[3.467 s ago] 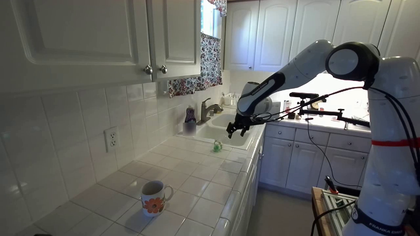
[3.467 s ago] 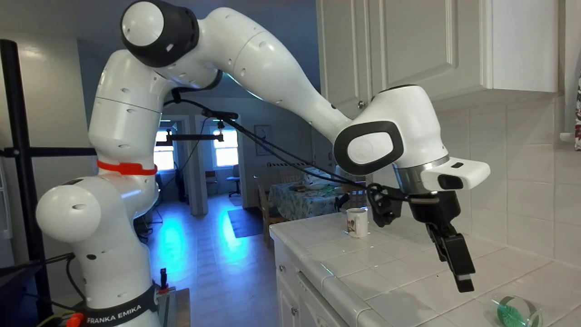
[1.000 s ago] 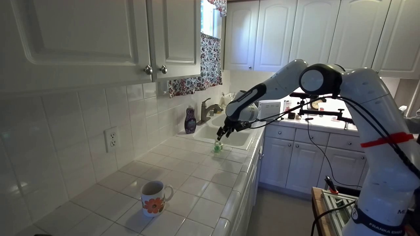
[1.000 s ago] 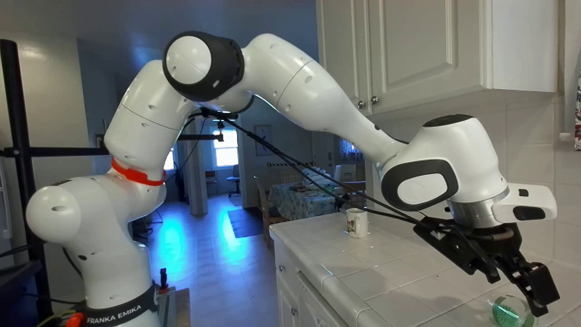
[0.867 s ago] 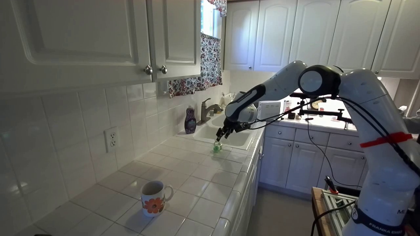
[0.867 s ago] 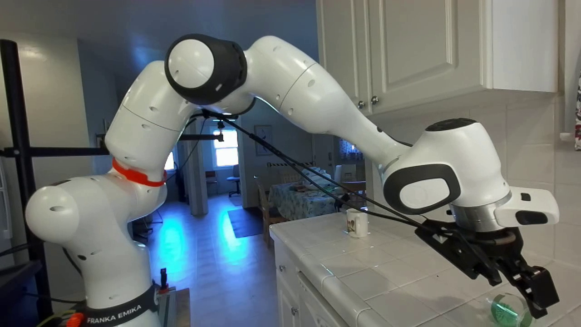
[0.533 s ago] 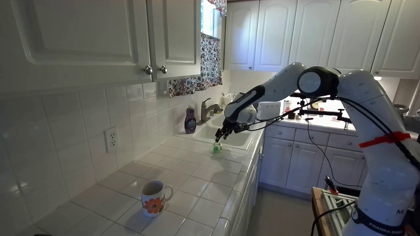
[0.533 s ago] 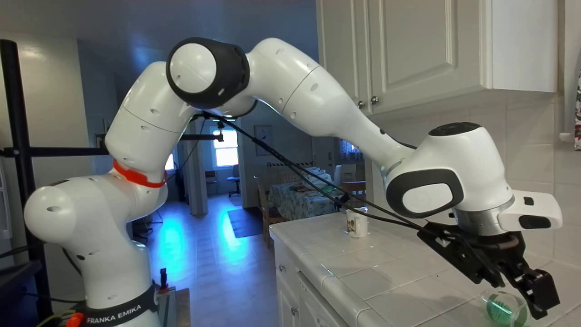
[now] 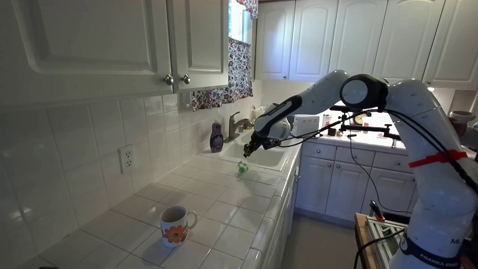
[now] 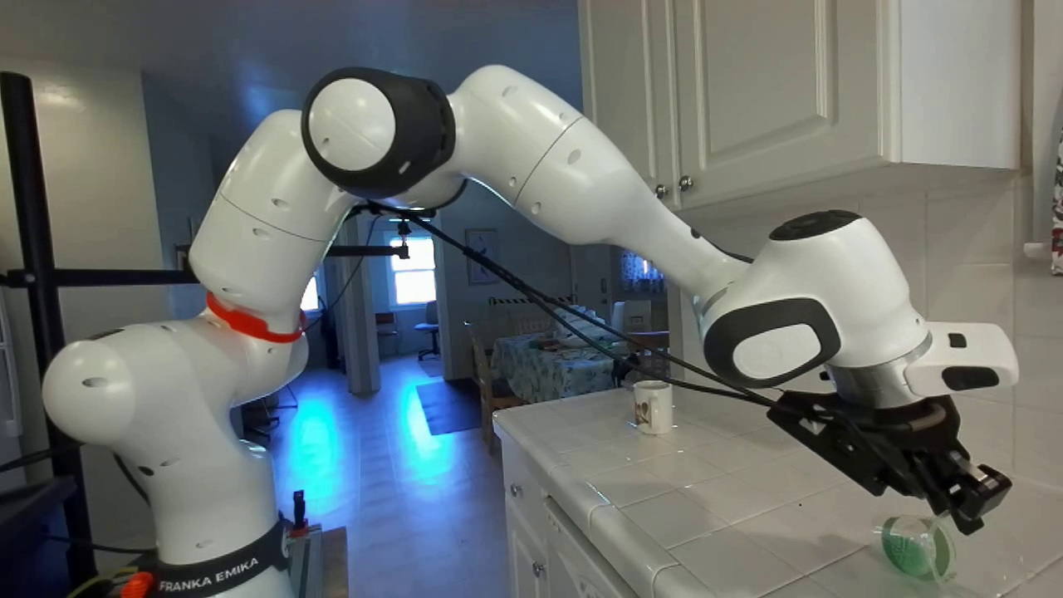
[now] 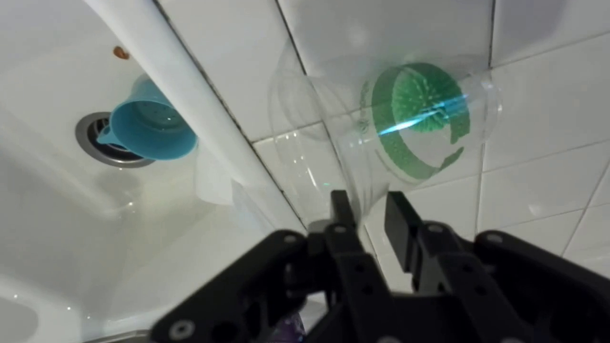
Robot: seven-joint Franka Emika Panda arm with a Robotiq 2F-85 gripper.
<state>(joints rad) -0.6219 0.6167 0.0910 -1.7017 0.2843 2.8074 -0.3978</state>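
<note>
End effector partly hides the clear cup.

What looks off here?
The clear cup is tipped over, not upright, beside the sink. In the sink, a blue cup partly hides the drain, and a stray brown scrap lies nearby.

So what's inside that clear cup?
Seen through the clear cup: a spiky green thing, round and apparently inside it. Its far side can't be seen, and glare covers part of its front.
</note>
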